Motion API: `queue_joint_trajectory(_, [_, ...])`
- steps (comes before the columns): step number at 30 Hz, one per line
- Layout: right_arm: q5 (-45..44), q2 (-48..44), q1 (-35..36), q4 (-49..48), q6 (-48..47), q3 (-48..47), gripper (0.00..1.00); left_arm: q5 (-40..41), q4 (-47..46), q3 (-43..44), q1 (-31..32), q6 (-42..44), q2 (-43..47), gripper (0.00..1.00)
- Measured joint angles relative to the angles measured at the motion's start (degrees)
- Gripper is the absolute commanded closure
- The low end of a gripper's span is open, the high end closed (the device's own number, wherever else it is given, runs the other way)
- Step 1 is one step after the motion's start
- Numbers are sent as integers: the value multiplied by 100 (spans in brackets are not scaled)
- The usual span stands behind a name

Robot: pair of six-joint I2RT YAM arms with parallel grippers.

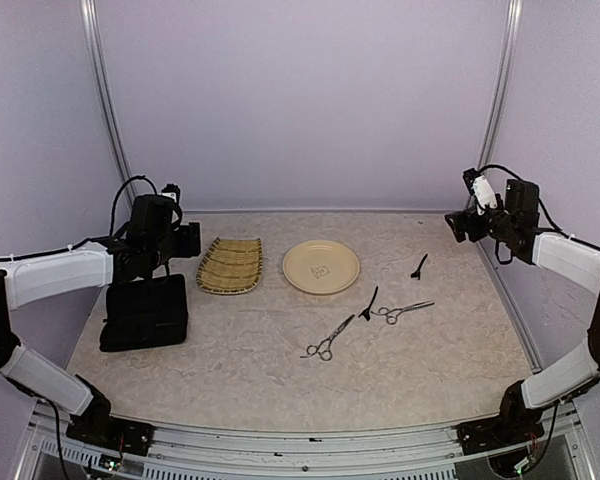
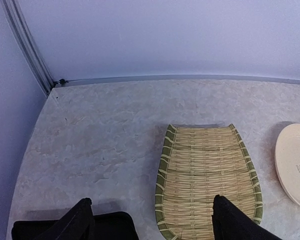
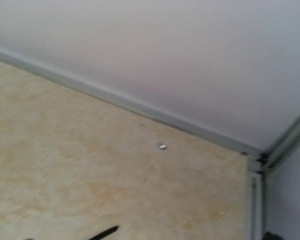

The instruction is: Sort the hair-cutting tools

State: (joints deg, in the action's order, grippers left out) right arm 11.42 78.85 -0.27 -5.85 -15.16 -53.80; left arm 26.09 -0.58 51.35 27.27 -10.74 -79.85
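I'm holding the left claw (image 2: 152, 220) wide by the tray (image 1: 230, 265) and the right claw (image 1: 458, 225) wide at the right edge. Both are empty. The scissors (image 1: 328, 340) and clips (image 1: 369, 303) lie unsorted mid-frame, probably awaiting pickup.

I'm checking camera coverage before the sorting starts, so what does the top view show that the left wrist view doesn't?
Only the top view: the two scissors and two black clips, lying loose in front of and to the right of the plate, plus the right claw. Only the left wrist view: a close look at the left claw, its fingers spread with nothing between them. Both: the bamboo tray, the plate and the black case.
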Motion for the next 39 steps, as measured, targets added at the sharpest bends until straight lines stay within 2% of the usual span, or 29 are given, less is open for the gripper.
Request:
queue_joint_trajectory(6, [1193, 2, -177, 232, -295, 107, 4, -369, 376, 221, -79, -256, -39, 21])
queue_joint_trajectory(10, [1853, 2, -214, 393, -398, 107, 5, -446, 907, 575, 229, -474, -39, 19])
queue_joint_trajectory(15, [2433, 2, -247, 597, -553, 107, 9, -632, 1648, 811, 833, -1078, -39, 15])
queue_joint_trajectory(20, [3121, 105, -258, 857, -756, 46, 17, -852, 2470, 846, 1355, -1779, -118, 16])
queue_joint_trajectory(28, [3641, 411, -258, 1338, -1084, -98, 23, -922, 3620, 883, 1364, -2833, -538, 17])
queue_joint_trajectory(30, [3700, 470, -258, 1421, -1147, -146, 24, -957, 3886, 898, 1355, -3016, -638, 20])
queue_joint_trajectory(32, [3740, 518, -256, 1484, -1233, -186, 25, -964, 4065, 901, 1327, -3136, -706, 33])
queue_joint_trajectory(33, [3748, 538, -245, 1519, -1274, -199, 26, -975, 4140, 898, 1309, -3202, -721, 36])
queue_joint_trajectory(36, [3746, 586, -184, 1631, -1392, -236, 27, -1032, 4205, 793, 1132, -3246, -717, 40])
queue_joint_trajectory(39, [3751, 643, -94, 1727, -1508, -291, 29, -1060, 4225, 579, 901, -3294, -704, 41])
